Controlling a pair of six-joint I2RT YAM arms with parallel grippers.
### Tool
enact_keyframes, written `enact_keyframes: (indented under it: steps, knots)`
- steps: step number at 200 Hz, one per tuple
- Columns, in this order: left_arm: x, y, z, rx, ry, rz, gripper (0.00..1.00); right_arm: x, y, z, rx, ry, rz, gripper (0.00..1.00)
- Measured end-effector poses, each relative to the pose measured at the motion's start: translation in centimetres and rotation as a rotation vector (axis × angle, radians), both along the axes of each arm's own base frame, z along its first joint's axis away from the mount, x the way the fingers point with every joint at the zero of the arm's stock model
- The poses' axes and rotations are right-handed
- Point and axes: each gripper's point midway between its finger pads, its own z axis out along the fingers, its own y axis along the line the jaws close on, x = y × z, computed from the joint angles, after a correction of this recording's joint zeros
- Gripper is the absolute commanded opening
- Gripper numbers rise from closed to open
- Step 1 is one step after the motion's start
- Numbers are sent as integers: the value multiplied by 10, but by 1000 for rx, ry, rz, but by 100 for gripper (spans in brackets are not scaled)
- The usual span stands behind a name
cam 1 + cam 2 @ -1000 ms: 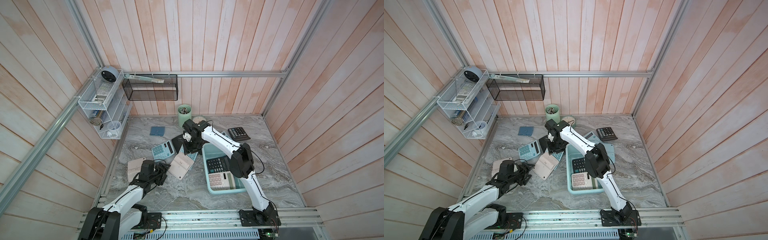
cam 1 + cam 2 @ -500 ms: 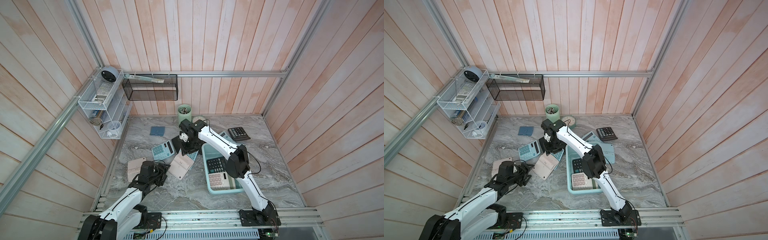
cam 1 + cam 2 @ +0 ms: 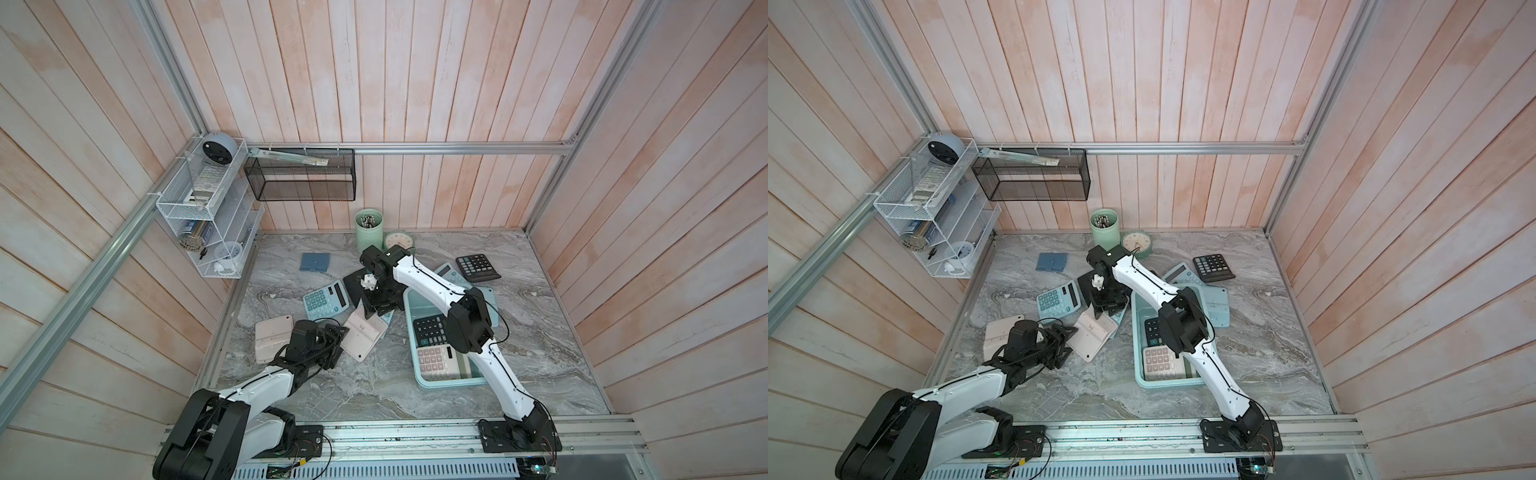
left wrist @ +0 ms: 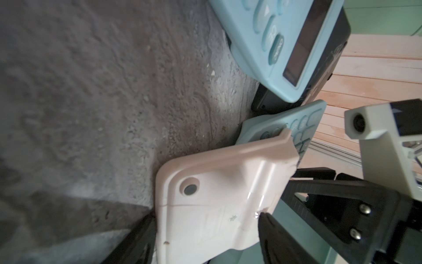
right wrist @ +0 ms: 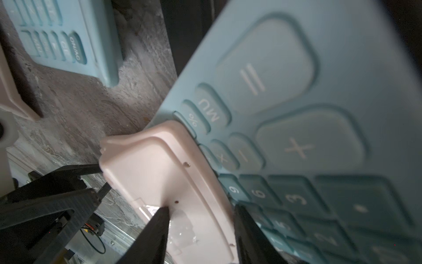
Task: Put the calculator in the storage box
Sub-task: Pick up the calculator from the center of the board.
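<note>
Blue calculator [image 5: 296, 109] keys MU and %, pink calculator [image 5: 157, 173] in left tool

At least eight calculators [image 3: 326, 297], one storage box [image 3: 446, 381], one pen cup [image 3: 368, 239].

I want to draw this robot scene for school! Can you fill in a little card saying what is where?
storage box: holds a black calculator and a pale calculator
pink calculator: outside the box, face down, resting on a teal calculator
left gripper: shut on the pink calculator's near corner
right gripper: part open around its opposite end
</note>
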Motion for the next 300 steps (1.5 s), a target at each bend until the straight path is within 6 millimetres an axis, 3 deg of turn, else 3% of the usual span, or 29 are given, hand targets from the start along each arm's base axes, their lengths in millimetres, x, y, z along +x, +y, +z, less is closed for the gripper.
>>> enact_keyframes:
  steps: [97,154,187,253,300]
  knots:
    - [5,4,0,-1,-37,26,71,4,1,4,155,54,-96,53]
    - [13,39,0,32,-59,121,71,5,24,9,302,97,-132,53]
    - [7,42,0,52,-51,113,71,2,27,8,293,91,-130,53]
    - [-4,44,0,68,-27,103,71,1,11,3,210,50,-148,56]
    - [-14,46,-1,67,-27,103,72,-4,16,0,230,73,-156,56]
